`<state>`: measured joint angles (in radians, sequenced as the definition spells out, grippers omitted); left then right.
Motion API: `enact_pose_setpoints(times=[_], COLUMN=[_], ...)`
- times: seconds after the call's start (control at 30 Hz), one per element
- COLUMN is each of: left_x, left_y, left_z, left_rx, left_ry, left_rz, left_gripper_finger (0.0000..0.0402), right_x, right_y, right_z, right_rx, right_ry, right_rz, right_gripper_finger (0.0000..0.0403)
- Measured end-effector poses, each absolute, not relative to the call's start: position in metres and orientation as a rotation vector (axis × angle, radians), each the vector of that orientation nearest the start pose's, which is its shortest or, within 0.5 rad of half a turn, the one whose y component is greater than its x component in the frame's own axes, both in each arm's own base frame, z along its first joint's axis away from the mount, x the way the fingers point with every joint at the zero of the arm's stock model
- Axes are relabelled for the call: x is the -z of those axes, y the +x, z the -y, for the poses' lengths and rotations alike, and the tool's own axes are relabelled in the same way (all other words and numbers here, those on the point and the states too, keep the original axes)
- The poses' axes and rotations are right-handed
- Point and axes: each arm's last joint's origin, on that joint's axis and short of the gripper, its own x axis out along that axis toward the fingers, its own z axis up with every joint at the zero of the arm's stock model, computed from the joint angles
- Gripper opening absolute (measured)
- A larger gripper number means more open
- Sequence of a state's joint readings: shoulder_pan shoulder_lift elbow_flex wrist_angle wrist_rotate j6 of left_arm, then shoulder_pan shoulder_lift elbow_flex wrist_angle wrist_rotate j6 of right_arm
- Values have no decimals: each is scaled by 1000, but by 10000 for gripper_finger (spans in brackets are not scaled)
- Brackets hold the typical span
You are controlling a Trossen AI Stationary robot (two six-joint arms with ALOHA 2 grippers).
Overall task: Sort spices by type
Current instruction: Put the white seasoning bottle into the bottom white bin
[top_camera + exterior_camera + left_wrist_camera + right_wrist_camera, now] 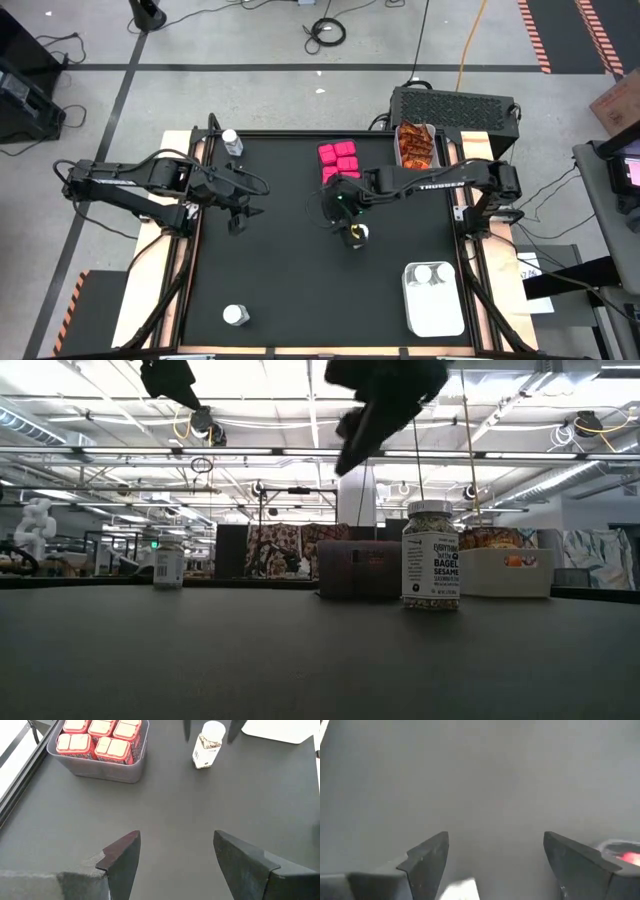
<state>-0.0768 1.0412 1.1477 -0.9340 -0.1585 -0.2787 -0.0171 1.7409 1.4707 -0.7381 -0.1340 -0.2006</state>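
Note:
A clear spice jar with a white lid [357,233] stands upright mid-table on its base [431,555]. My right gripper [345,212] hangs open just above it, touching nothing; its fingers [495,840] frame bare table. My left gripper [245,203] waits open over the table's left part [175,840] and faces that jar [206,745]. Pink packs [340,162] fill a clear bin [100,767] at the far middle. Orange-red sachets [415,146] lie in a tray at the far right. Two jars [430,272] stand in a white bin [435,310].
One more jar [232,142] stands at the far left corner and another [236,315] near the front left edge. Bare black table lies between the two arms and along the near middle.

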Motion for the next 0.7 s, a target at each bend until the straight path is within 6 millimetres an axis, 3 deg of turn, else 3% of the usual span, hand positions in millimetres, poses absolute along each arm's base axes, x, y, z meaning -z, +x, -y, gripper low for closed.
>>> enact_pose_setpoints(times=[0.13, 0.3, 0.53, 0.7], left_x=[-346, -346, -347, -347], left_y=[189, 189, 190, 189], left_z=[10, 10, 10, 10], left_rx=[-192, -192, -190, -190], left_ry=[-165, -163, -140, -140], left_rz=[-804, -804, -795, -796], left_gripper_finger=[253, 253, 253, 253], right_x=[-289, -285, -282, -267], right_y=[355, 339, 340, 348], right_z=[-9, -21, -24, -24], right_rx=[-323, -413, -413, -415], right_ry=[-233, -271, -272, -271], right_rz=[-1119, -1283, -1287, -1318], right_gripper_finger=[320, 320, 320, 320])
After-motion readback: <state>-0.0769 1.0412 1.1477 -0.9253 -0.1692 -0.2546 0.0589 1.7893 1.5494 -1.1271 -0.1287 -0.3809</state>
